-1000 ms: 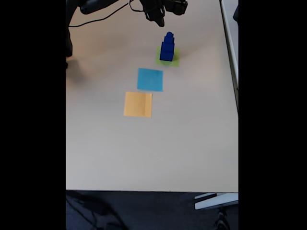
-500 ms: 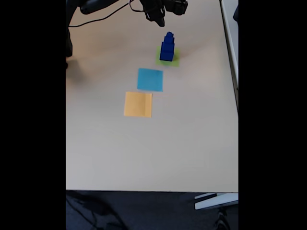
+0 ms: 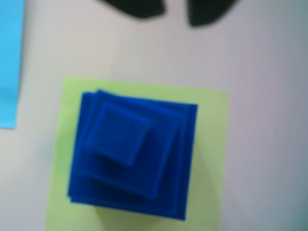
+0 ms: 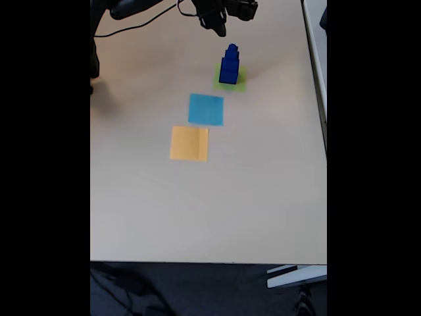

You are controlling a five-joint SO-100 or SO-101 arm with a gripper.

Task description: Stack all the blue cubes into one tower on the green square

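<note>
The blue cubes stand as one stepped tower [image 4: 229, 64] on the green square [image 4: 240, 83], at the far side of the table in the fixed view. From above, in the wrist view, the tower [image 3: 132, 154] shows nested dark blue squares, the smallest on top, and the green square [image 3: 211, 159] frames its base. My gripper [image 4: 217, 24] hovers beyond and above the tower without touching it. Its two dark fingertips [image 3: 130, 7] show at the top edge of the wrist view; the gripper [image 3: 175, 9] is open with nothing between them.
A light-blue paper square [image 4: 206, 109] and an orange paper square [image 4: 189, 143] lie nearer the camera on the beige table [image 4: 263, 197]. The light-blue square [image 3: 9, 57] also shows at the wrist view's left edge. The arm and a cable [image 4: 138, 23] cross the far left.
</note>
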